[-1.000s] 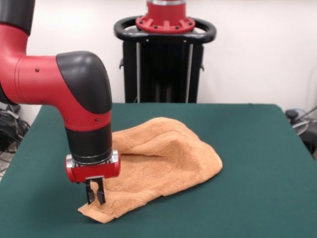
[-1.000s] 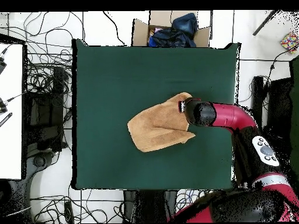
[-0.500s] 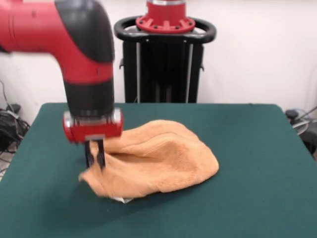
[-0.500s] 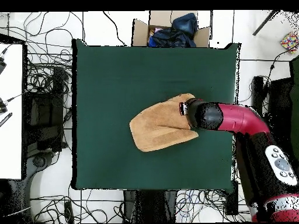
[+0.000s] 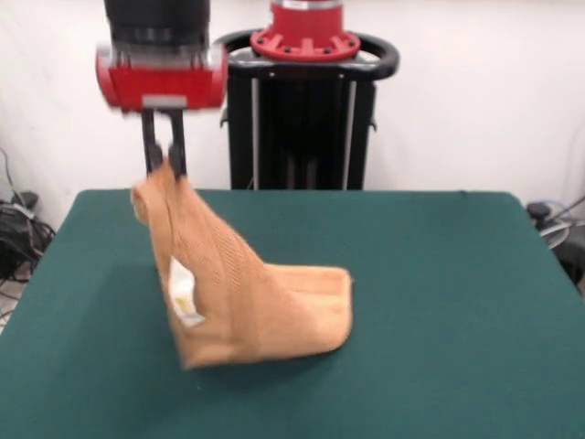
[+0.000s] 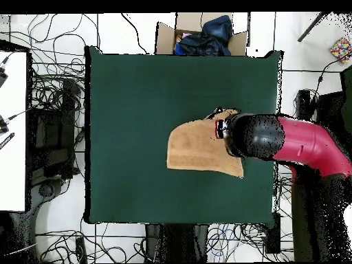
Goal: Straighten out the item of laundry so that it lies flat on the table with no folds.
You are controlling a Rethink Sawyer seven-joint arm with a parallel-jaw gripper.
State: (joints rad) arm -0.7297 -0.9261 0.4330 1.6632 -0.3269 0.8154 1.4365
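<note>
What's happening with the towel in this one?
The gripper is shut on one corner of the orange towel and holds it high above the green table. The rest hangs down as a slanted sheet, its lower edge resting on the table, white tag showing. It is not flat yet.

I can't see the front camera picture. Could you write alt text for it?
A red and black robot gripper, shut on one corner of an orange-tan towel, holds that corner high above a dark green table. The rest of the towel hangs down, its lower part resting on the table, with a small white tag showing.
</note>
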